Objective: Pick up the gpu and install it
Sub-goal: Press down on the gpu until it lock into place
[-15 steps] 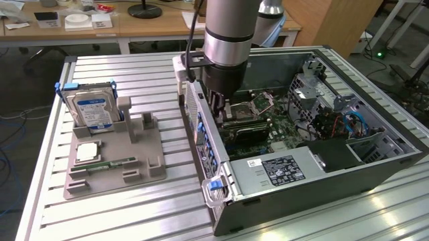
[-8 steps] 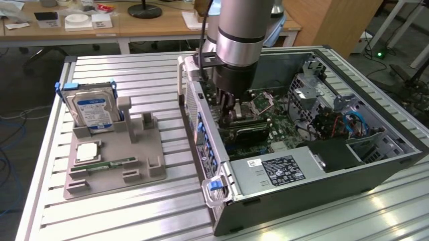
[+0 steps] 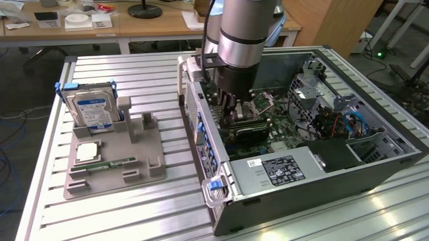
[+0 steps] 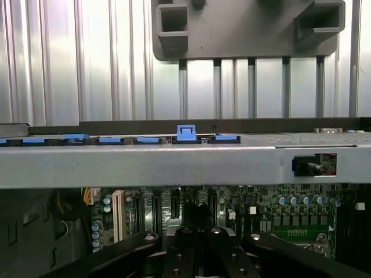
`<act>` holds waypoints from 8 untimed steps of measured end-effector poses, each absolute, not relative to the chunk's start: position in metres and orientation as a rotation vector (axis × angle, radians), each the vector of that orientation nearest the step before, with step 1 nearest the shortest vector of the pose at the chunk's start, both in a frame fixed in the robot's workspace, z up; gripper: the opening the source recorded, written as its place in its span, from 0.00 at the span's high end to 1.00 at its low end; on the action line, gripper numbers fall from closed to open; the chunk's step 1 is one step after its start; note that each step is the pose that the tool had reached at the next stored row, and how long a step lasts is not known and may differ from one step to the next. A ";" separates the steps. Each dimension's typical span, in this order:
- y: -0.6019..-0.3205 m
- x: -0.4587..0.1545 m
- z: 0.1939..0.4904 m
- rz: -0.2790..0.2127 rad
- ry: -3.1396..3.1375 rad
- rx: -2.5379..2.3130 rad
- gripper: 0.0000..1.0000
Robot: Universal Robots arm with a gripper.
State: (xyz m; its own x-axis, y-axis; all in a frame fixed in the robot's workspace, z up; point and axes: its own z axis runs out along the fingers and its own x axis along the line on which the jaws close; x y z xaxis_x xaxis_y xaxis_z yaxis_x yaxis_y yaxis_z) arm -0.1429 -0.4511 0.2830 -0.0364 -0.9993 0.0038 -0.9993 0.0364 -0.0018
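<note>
Table (image 3: pixel 134 211): ribbed metal slats, carried the open case and a grey fixture.
Computer case (image 3: pixel 348 173): lay on its side, panel off, motherboard (image 3: pixel 282 131) exposed; silver power supply (image 3: pixel 275 173) at the near end.
Arm (image 3: pixel 244 30): reached straight down into the case from above.
Grey fixture (image 3: pixel 114 160): sat on the table toward the exterior view's left, well apart from the case.
Hard drive (image 3: pixel 94 113): stood upright in the fixture's back slot, blue-white label facing out.
Gpu (image 3: pixel 244 131): inside the case, on edge over the motherboard, directly under the arm; dark cooler face visible.
Gripper (image 4: pixel 200 229): fingers drawn fully together, low over the board's slots; contact with the gpu not discernible.
Memory stick (image 3: pixel 107 164): stood on its long edge in the fixture's front groove.
Blue latch (image 4: pixel 185 133): on the case's rear edge, seen from the wrist.
</note>
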 end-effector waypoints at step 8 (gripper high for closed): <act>-0.451 -0.150 0.291 0.006 -2.260 2.180 0.90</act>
